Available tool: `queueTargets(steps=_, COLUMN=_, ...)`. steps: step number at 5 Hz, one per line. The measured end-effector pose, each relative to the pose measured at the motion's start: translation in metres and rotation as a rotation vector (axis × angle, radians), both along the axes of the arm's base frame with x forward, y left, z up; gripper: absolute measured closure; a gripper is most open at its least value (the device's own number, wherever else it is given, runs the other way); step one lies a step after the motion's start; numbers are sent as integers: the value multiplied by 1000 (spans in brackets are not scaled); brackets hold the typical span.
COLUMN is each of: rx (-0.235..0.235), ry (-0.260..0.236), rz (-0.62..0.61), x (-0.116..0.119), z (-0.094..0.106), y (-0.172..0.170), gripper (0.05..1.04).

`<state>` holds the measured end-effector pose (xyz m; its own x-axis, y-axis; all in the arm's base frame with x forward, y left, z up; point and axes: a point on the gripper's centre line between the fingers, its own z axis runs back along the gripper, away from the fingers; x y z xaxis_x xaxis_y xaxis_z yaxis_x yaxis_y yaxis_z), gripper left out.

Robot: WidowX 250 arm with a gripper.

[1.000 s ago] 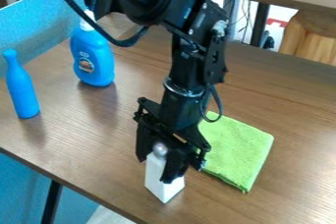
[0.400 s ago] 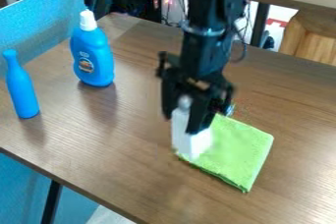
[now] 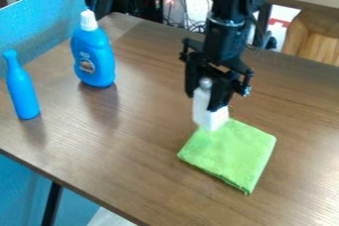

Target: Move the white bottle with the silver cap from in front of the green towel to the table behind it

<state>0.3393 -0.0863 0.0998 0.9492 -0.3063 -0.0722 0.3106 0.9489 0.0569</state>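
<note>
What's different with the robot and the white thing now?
The gripper moved toward the table's back and a bit right in the picture, carrying the white thing it already held. Nothing was let go. The green cloth and two blue bottles stayed put.

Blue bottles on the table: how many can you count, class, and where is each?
2: a slender one near the picture's left edge, and a broader, white-capped one behind it to the right.

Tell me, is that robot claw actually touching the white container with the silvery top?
Touching: the camera view shows the gripper with a finger against either side of the white container.
</note>
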Motion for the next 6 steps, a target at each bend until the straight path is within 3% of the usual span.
queueTargets(steps=1, rx=0, ry=2, rz=51, x=22, z=-9, y=17, gripper=450)
queueTargets(steps=3, rx=-40, ry=13, rz=70, x=53, z=-5, y=27, gripper=450)
queueTargets(steps=6, rx=61, ry=48, rz=108, x=75, z=-19, y=50, gripper=450)
